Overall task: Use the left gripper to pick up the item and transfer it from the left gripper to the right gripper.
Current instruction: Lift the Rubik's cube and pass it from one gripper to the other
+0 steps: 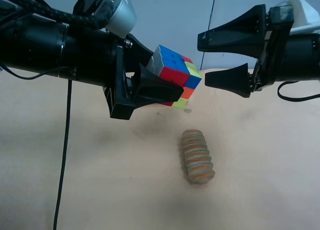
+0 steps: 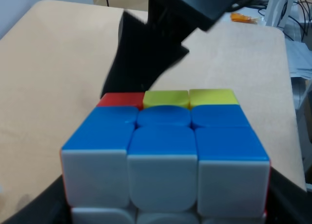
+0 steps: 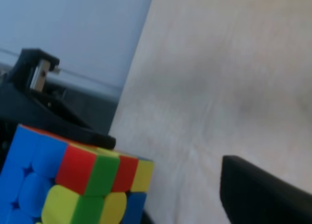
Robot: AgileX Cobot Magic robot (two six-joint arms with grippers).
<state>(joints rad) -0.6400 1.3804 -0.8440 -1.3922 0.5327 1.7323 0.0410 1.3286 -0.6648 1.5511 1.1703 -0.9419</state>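
Puzzle cube (image 2: 165, 156): I see it held above the tabletop (image 1: 100, 180), near its far edge.
Left gripper (image 1: 165, 77): pinching the cube.
Right gripper (image 1: 204, 60): spread, just beside it, not touching.
Ribbed roll (image 1: 197, 156): lying mid-tabletop.

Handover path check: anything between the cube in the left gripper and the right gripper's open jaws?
Nothing visible. The left gripper holds the cube off the table, and only open air separates it from the right gripper, whose jaws are spread and facing it. The ribbed roll lies on the table below, out of that line.
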